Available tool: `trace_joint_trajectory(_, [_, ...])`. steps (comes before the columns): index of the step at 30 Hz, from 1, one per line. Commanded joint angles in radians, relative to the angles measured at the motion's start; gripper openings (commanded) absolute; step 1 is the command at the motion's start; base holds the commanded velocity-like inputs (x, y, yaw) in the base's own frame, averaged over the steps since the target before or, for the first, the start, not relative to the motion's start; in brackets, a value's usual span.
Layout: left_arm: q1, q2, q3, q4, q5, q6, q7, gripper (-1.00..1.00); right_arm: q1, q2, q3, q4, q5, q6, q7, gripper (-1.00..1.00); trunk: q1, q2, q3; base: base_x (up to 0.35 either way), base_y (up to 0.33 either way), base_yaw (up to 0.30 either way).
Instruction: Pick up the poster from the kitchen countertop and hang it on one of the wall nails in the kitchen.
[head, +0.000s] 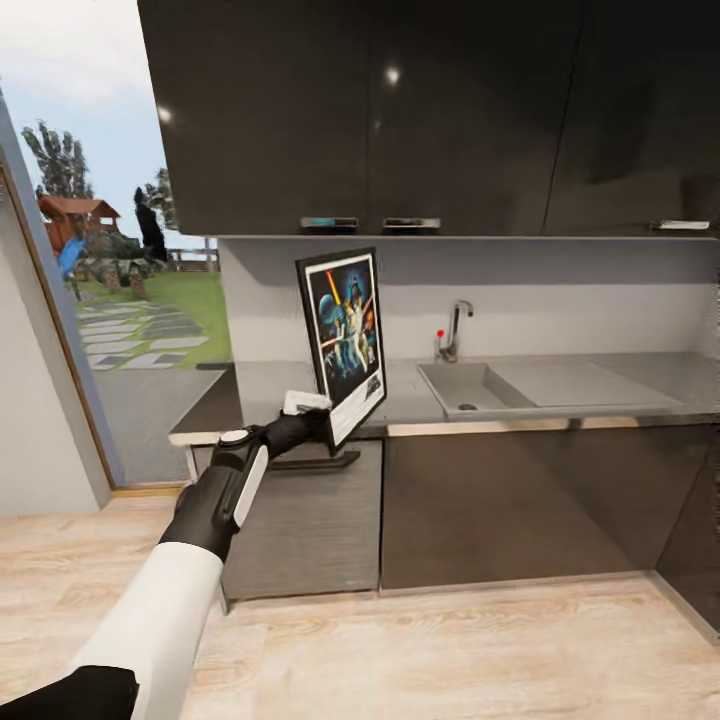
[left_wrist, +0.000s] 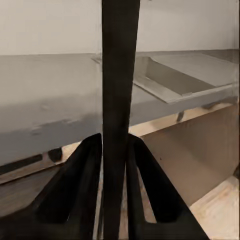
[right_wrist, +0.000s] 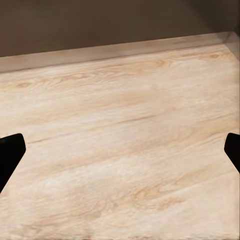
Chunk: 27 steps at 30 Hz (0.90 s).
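Left gripper (head: 322, 425) is pinching the poster (head: 345, 335) by its left frame edge, my fingers (left_wrist: 80, 175) clamping it upright. Stiff and light but top-heavy, it is probably wanting a steady grip, leaning toward 11 o'clock. Right gripper (right_wrist: 120, 155) is hanging wide open, holding nothing.

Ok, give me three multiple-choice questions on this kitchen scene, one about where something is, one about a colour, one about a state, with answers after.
1. Where is the poster?
A. flat in the sink
B. held upright in the left gripper, above the countertop's front edge
C. on the floor

2. What colour are the cabinet fronts above the worktop?
A. dark glossy
B. white
C. pale wood

3. How is the right gripper?
A. shut on the poster
B. shut on the tap
C. open, holding nothing

Answers:
1. B: the head view shows the left gripper clamped on the poster's left edge.
2. A: they read near black with light reflections.
3. C: its fingertips sit wide apart over the wood floor.
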Motion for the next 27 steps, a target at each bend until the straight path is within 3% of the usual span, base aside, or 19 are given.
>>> trace_joint_trajectory(1, [-0.001, 0.0, 0.001, -0.002, -0.004, 0.005, -0.026, -1.0, 0.0, 0.0, 0.0, -0.001, 0.0, -0.001, -0.001, 1.0, -0.001, -0.001, -0.001, -0.337, 0.0, 0.0])
trace_joint_trajectory(2, [-0.001, 0.001, 0.002, -0.006, -0.004, 0.005, -0.097, -1.0, 0.0, 0.0, 0.0, -0.001, 0.0, -0.001, -0.001, 1.0, -0.001, -0.001, -0.001, -0.336, 0.0, 0.0])
trace_joint_trajectory(5, [-0.001, 0.001, 0.002, -0.012, -0.005, 0.005, -0.21, -1.0, 0.0, 0.0, 0.0, -0.001, 0.0, -0.001, -0.001, 1.0, -0.001, -0.001, -0.001, -0.336, 0.0, 0.0])
trace_joint_trajectory(11, [-0.001, 0.01, 0.002, -0.013, -0.007, 0.02, -0.338, -1.0, 0.0, 0.0, 0.0, -0.001, 0.0, -0.001, -0.001, 1.0, -0.001, -0.001, -0.001, -0.336, 0.0, 0.0])
trace_joint_trajectory(13, [-0.001, 0.019, 0.002, -0.013, -0.007, 0.026, -0.393, -1.0, 0.0, 0.0, 0.0, -0.001, 0.0, -0.001, -0.001, 1.0, -0.001, -0.001, -0.001, -0.334, 0.0, 0.0])
trace_joint_trajectory(15, [-0.001, 0.042, 0.002, -0.012, -0.008, 0.03, -0.501, -1.0, 0.0, 0.0, 0.0, -0.001, 0.0, -0.001, -0.001, 1.0, -0.001, -0.001, -0.001, -0.305, 0.0, 0.0])
trace_joint_trajectory(17, [0.0, 0.059, 0.002, -0.007, -0.009, 0.031, -0.566, -1.0, 0.0, 0.0, 0.0, -0.001, 0.0, -0.001, -0.001, 1.0, -0.001, -0.001, -0.001, -0.257, 0.0, 0.0])
trace_joint_trajectory(20, [0.001, 0.082, 0.001, -0.002, -0.01, 0.029, -0.629, -1.0, 0.0, 0.0, 0.0, -0.001, 0.0, -0.001, -0.001, 1.0, -0.001, -0.001, -0.001, -0.152, 0.0, 0.0])
trace_joint_trajectory(27, [0.023, 0.112, 0.001, 0.002, -0.012, 0.011, -0.692, -1.0, 0.0, -0.005, 0.001, -0.01, -0.001, 0.001, 0.004, 1.0, -0.001, -0.001, -0.001, -0.042, 0.0, 0.0])
